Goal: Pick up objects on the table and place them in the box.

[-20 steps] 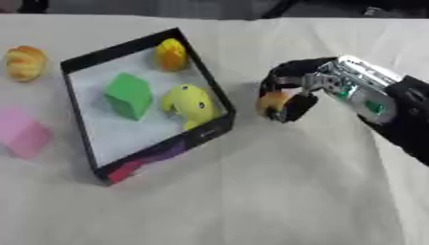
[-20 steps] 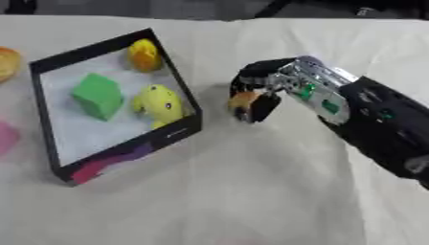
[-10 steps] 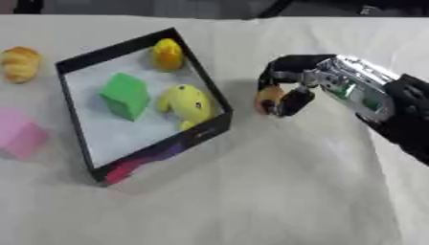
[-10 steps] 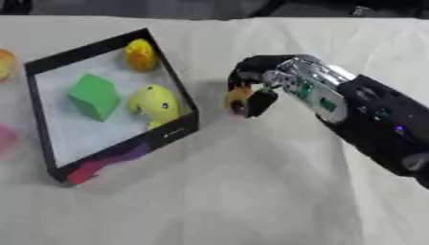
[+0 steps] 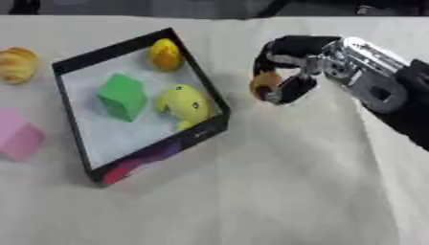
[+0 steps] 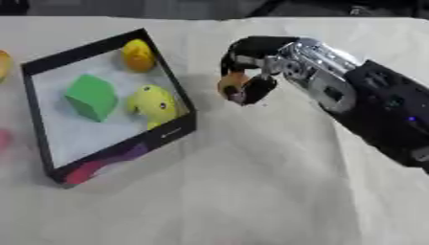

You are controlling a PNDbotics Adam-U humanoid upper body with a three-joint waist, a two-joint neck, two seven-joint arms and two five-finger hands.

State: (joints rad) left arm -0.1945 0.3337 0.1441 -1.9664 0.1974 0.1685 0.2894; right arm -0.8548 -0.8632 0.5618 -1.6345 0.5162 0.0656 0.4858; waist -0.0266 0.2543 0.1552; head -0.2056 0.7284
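Non-task stuff only: desk (image 5: 251, 201) fills nearly the whole view and is covered by a plain cream cloth (image 6: 209, 206), matte, no print. The cloth lies mostly flat, with soft wrinkles across the near half. A faint long crease (image 5: 373, 158) runs down the right side towards the near edge. The desk edge sits slightly askew in view. Past the far edge there is a dark strip of background (image 5: 209, 6), with a few darker shapes in it that can't be made out.
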